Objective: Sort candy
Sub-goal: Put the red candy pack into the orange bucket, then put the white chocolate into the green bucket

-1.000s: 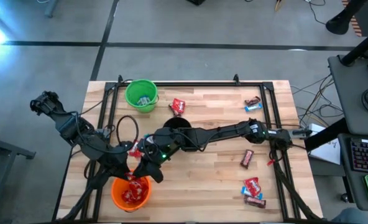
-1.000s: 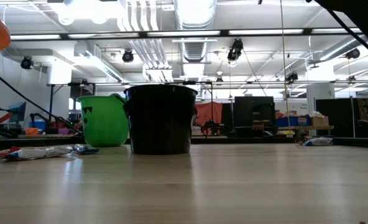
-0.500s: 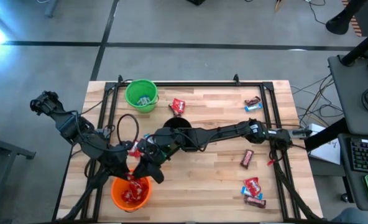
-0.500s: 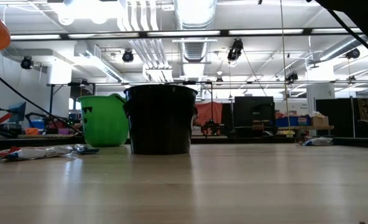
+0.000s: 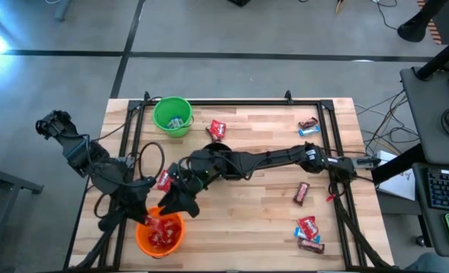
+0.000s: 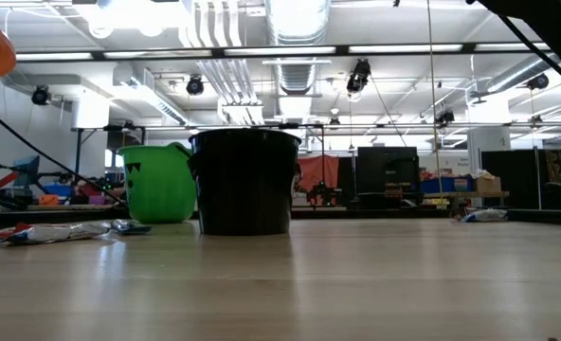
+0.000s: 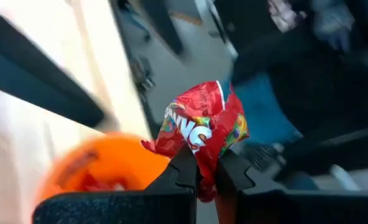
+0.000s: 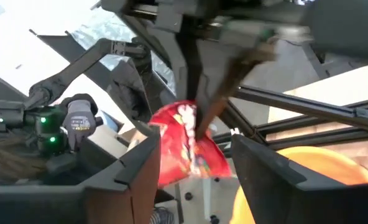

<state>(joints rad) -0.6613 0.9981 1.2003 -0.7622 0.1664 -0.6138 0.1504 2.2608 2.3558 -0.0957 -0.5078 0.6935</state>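
On the wooden table (image 5: pixel 262 227) — saw both dark arms bent in toward the near left corner. Found the left arm coming in from the left edge, with the left gripper (image 5: pixel 147 218) at the rim of the orange cup (image 5: pixel 138 238). Noted its jaws closed tight on one piece of candy, a red packet (image 7: pixel 201 127), pinched by its lower edge and held up clear of the cup; could not tell whether right over the mouth or just beside it.

Found the right arm stretched across from the right edge, passing over the black cup (image 5: pixel 218 149) and covering most of it. Placed the right gripper (image 5: pixel 180 200) just beside the left one, fingers (image 8: pixel 134 177) spread wide, gripping nothing, facing the pinched packet.

Saw the green cup (image 5: pixel 171 116) at the far left corner, with pale wrappers inside, and red wrappers piled in the orange cup.

Counted loose candy on the bare wood — a red piece (image 5: pixel 217 130) between the green and black cups, another red one (image 5: pixel 164 180) near the grippers, a brown and blue pair (image 5: pixel 308 124) at the far right, a dark brown bar (image 5: pixel 302 192) mid-right, and a red (image 5: pixel 308 226) and brown piece (image 5: pixel 311 245) touching at the near right.
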